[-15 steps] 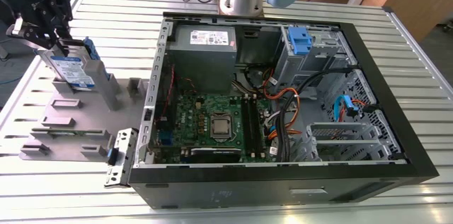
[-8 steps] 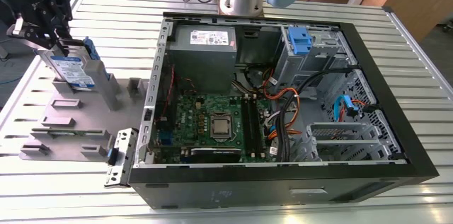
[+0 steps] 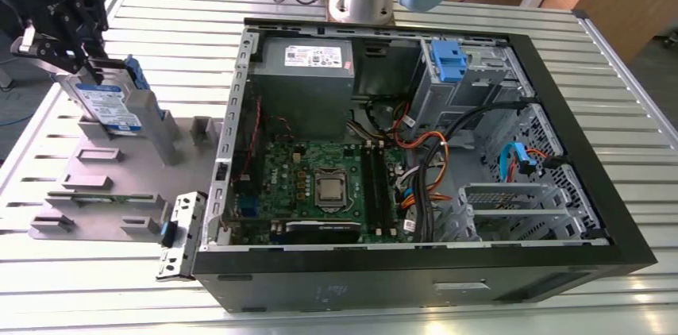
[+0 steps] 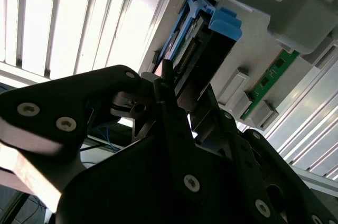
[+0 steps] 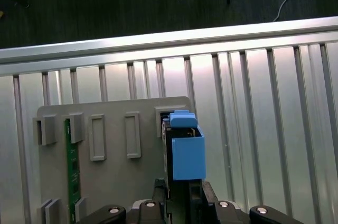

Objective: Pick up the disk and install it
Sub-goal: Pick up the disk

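1. Where the arm reaches to the exterior view's left of the computer case (image 3: 424, 291), we see its gripper (image 3: 87, 73) pointing down.
2. Its fingers (image 4: 165, 89) pinch the upright disk (image 3: 109, 106) at the grey holder (image 3: 101, 192).

Disk (image 3: 111, 109) stands on edge in the grey fixture (image 3: 95, 192), with the claw (image 3: 94, 71) directly over it and open air around. A grey post (image 3: 159, 132) sits just beside the disk, toward the PC case (image 3: 424, 263). The case is open on top. Cables (image 3: 424, 156) crowd the space beside the drive cage (image 3: 450, 73).
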Motion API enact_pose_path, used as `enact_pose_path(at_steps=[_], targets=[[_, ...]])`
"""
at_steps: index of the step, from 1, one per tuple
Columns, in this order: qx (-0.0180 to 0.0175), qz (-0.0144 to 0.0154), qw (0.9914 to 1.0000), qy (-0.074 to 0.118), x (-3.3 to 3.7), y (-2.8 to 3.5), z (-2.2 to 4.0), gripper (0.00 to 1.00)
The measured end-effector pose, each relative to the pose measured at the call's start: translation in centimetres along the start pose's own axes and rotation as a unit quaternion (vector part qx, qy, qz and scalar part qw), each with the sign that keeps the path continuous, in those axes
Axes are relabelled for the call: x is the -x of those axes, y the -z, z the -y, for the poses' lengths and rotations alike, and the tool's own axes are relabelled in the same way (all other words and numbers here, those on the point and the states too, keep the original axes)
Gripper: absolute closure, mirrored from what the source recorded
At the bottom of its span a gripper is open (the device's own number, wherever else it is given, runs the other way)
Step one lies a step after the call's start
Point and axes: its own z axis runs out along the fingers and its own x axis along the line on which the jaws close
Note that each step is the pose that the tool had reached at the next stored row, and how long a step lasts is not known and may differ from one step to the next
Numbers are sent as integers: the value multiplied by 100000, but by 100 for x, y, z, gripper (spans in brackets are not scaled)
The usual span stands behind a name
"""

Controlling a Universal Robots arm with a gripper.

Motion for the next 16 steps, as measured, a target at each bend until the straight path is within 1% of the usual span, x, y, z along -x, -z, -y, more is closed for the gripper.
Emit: enact_pose_path(at_steps=[3,7,16], targets=[[-49,6,100000,0,0,1,0,64],[-297,46,100000,10,0,1,-2,64],[-324,46,99999,14,-1,0,-3,64]])
